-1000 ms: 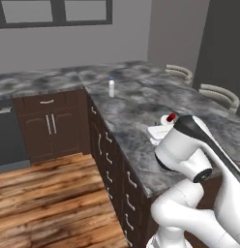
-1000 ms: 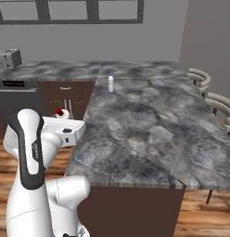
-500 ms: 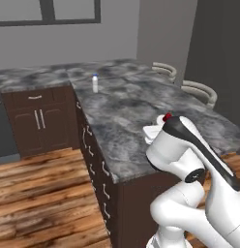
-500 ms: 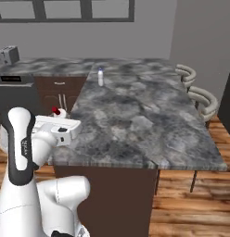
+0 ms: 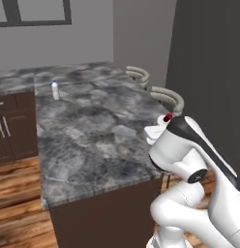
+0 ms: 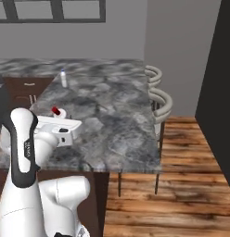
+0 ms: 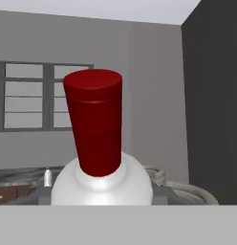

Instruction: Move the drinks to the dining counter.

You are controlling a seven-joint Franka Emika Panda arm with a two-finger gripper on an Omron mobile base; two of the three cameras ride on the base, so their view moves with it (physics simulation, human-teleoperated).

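Gripper (image 6: 58,115) is closed on the red-capped bottle (image 7: 97,158), bottle upright, cap up. In the hand view the bottle's shoulder and red cap sit dead centre; fingertips themselves aren't visible, so grip is read from the bottle riding with the hand. In the left base view the red cap (image 5: 167,117) pokes up just above the wrist, over the near right part of the table (image 5: 93,131), close to its right edge. In the right base view it sits over the near left part of the slab, near the left edge.

Blue-capped bottle (image 5: 55,90) stands upright on the far left part of the table, near the left edge, well apart from the gripper. Same bottle in the right base view (image 6: 64,78).

Table top between the two bottles is bare marble. Front edge overhangs a dark brown base. Two curved-back stools (image 6: 159,99) sit tight along the right edge, with open wood floor (image 6: 191,176) beyond them.
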